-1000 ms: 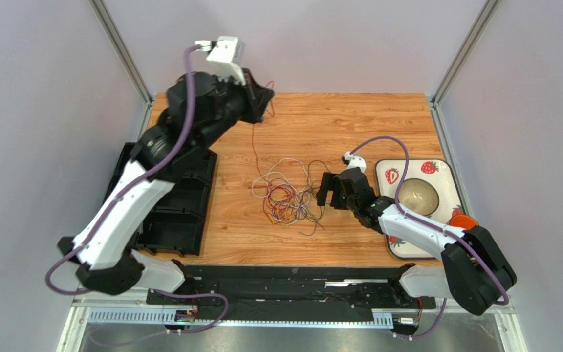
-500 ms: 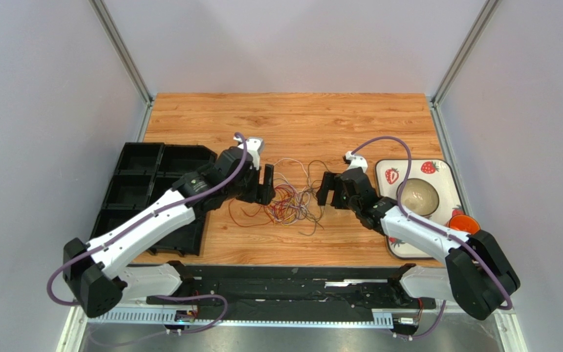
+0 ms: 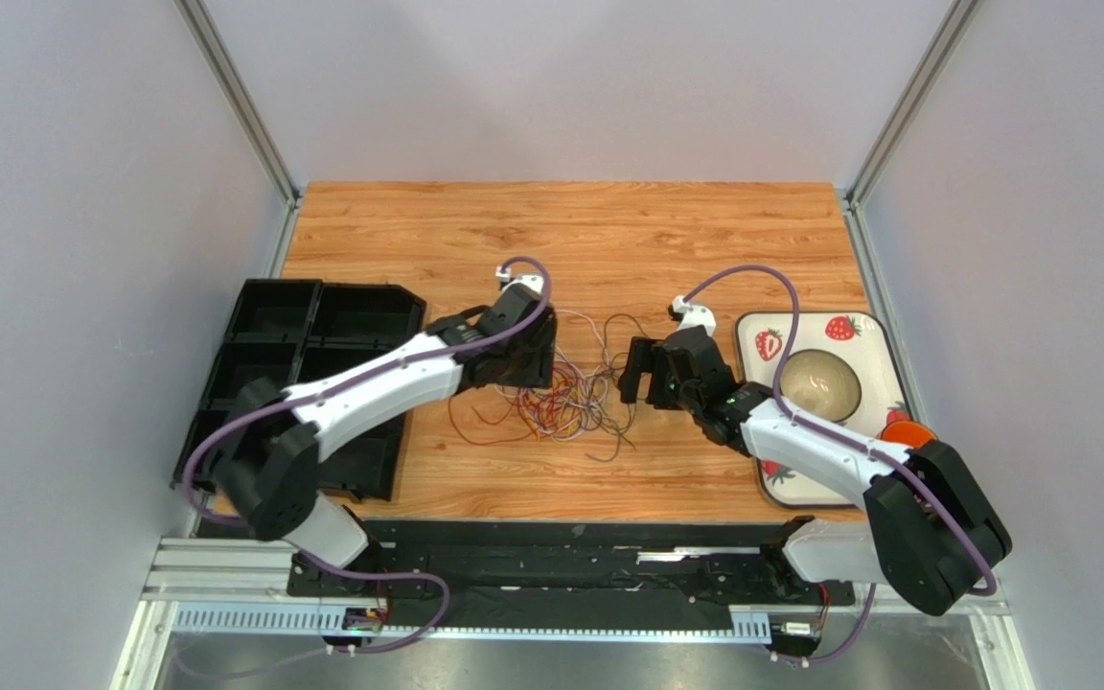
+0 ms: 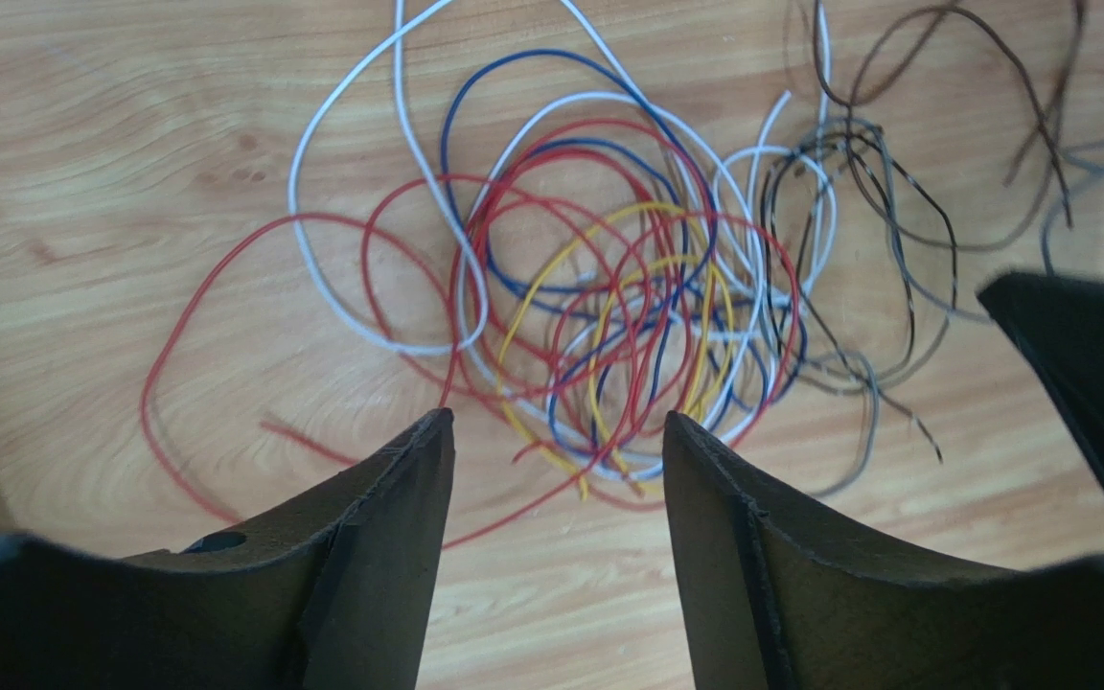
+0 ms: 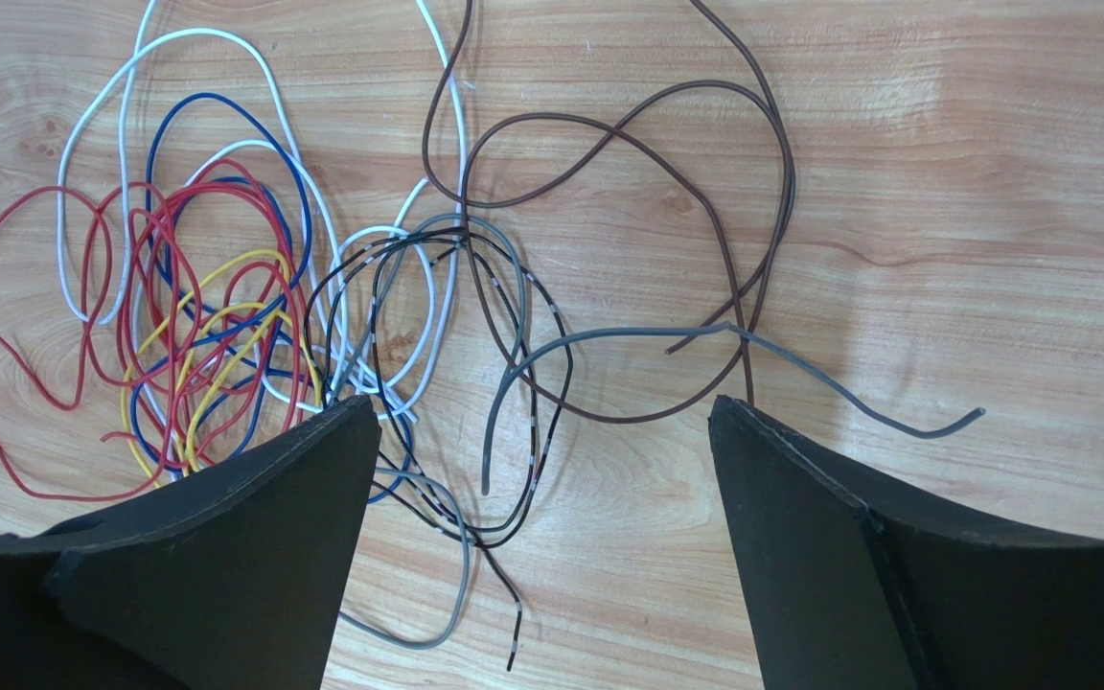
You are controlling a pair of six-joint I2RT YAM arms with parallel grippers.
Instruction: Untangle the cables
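Far cables point(image 4: 803, 144), apparently cropped above

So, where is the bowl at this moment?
In the top view, the bowl sits on the strawberry tray at the right edge of the table, beside the right arm.

The tabletop point(image 3: 587, 237) is honey-coloured wood with a clear grain. At its left edge sits a black plastic organiser tray point(image 3: 263, 338), split into several open compartments. On the right lies a pale rectangular tray point(image 3: 860, 334) printed with red strawberries — a round cream bowl point(image 3: 820, 384) stands upright on it. At that tray's near right corner is something small and orange point(image 3: 909, 431), partly hidden. Plain grey walls point(image 3: 83, 216) close in the sides.
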